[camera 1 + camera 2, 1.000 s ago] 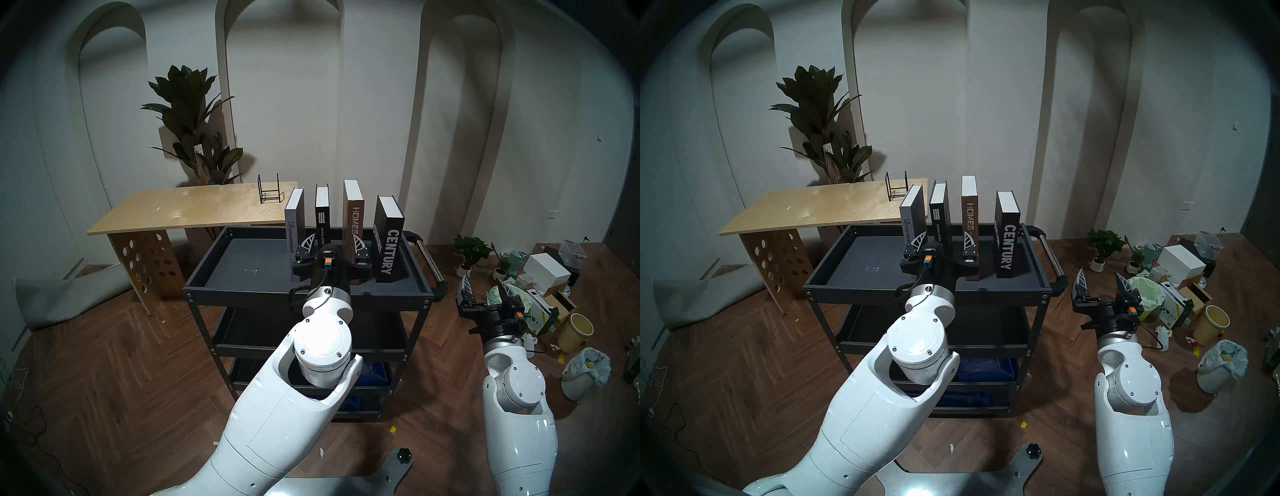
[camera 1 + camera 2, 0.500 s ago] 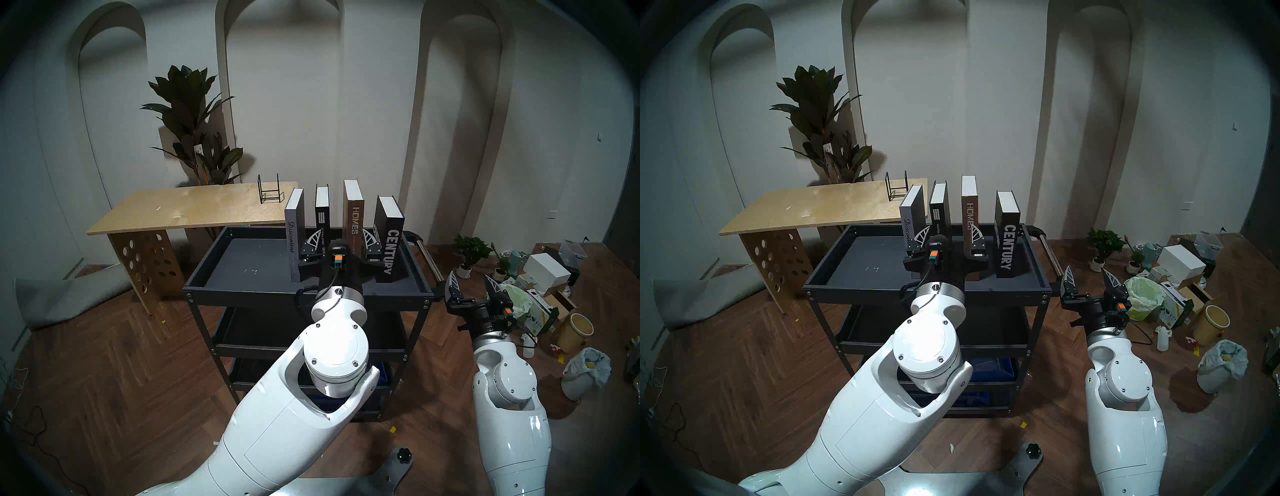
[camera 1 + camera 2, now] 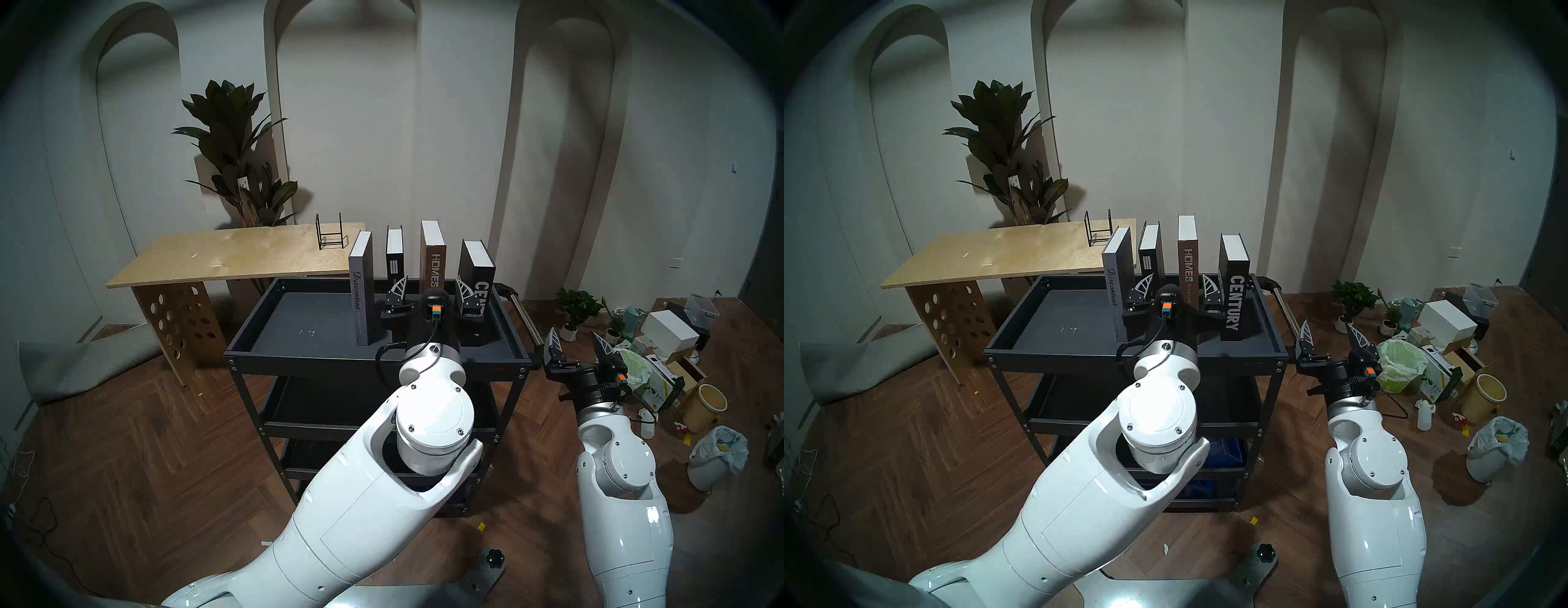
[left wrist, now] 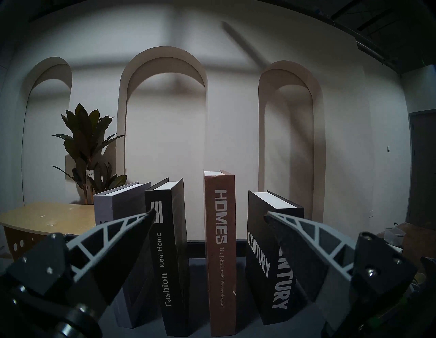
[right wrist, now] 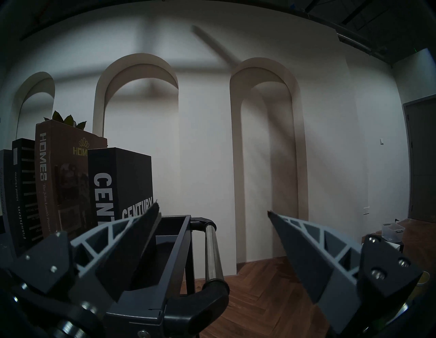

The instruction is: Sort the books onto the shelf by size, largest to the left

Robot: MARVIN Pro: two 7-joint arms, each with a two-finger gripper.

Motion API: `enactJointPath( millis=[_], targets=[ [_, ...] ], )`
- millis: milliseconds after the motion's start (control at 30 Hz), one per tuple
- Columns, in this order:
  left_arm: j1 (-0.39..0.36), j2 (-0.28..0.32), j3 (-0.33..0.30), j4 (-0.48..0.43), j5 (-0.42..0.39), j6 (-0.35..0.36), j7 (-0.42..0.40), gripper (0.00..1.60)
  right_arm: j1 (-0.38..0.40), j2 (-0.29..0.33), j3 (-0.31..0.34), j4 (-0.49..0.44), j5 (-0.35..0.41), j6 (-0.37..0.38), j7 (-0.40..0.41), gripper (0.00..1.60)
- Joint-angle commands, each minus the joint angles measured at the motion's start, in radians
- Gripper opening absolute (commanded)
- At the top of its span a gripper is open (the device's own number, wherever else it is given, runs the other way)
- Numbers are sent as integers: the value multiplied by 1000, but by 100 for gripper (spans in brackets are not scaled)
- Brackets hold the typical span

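Left gripper point(image 3: 432, 293) slid right, jaws wide, now straddling the brown book point(image 3: 433, 263); probably moving on right past it next; right gripper point(image 3: 576, 343) wide, empty

The shelf point(image 3: 297, 314) looks like matt dark grey painted metal, its side handle point(image 5: 213, 252) a shiny bare metal tube with black grips. The books point(image 4: 219, 236) have matt covers and white paper edges. The tabletop point(image 3: 237, 259) is pale plywood, the floor point(image 3: 127, 446) dark wood.
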Motion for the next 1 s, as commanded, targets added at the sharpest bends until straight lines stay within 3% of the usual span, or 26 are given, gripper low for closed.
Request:
enactJointPath(
  millis=[0, 233, 600, 967],
  targets=[
    [-106, -84, -10, 43, -9, -1, -16, 160, -2, 0, 16, -26, 8, -16, -2, 160],
    [-132, -116, 0, 66, -4, 0, -21, 160, -4, 0, 21, -19, 12, -17, -4, 160],
    [-215, -185, 22, 211, 17, -29, -24, 160, -16, -2, 36, -22, 25, -22, -7, 160],
    [-255, -217, 6, 284, 38, -50, 10, 160, -23, -3, 48, -25, 33, -24, -6, 160]
  ],
)
